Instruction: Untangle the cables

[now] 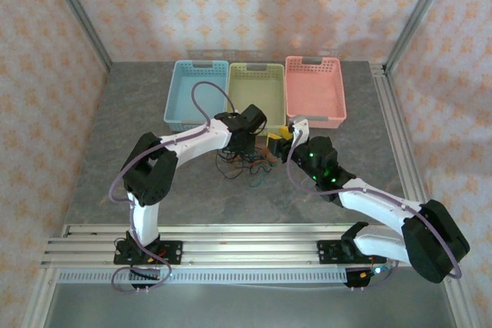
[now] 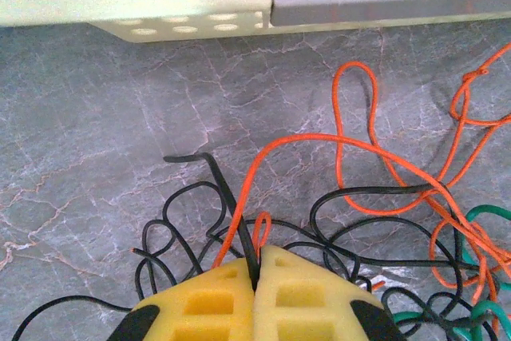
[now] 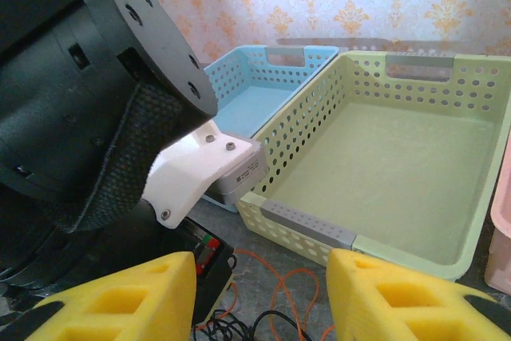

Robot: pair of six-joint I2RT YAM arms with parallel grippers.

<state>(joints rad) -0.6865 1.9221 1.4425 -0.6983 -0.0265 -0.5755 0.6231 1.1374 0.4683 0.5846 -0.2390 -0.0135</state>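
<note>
While your left gripper (image 2: 255, 279) sits low over the far part of the heap with its yellow fingers pressed flat together, you are at the grasp stage of freeing one strand. The black cable (image 2: 227, 201) runs straight into the seam between those fingers, so it is pinched there. A small loop of the orange cable (image 2: 337, 140) dips to the same seam, and you cannot tell from the left wrist view whether it is caught as well.

The cables (image 1: 247, 165) lie in one knot on the grey table (image 1: 154, 113), about mid-table and just near of the green basket (image 3: 399, 157), with your two grippers on either side of them. From the left wrist view the black loops crowd around the fingers. The orange strand sprawls away to the far right, and a green cable (image 2: 483, 212) shows at the right edge.

Your right gripper (image 3: 262, 297) hovers above the right side of the heap with its fingers about half spread and nothing between them. Orange wire shows on the table below the gap.

The next move probably calls for a slow lift or a draw to the left with the held strand, while you watch whether the orange loop rides along. If the whole knot drags, you will likely want the right gripper down on an orange or green strand to anchor it, so the two pull apart rather than slide together.
</note>
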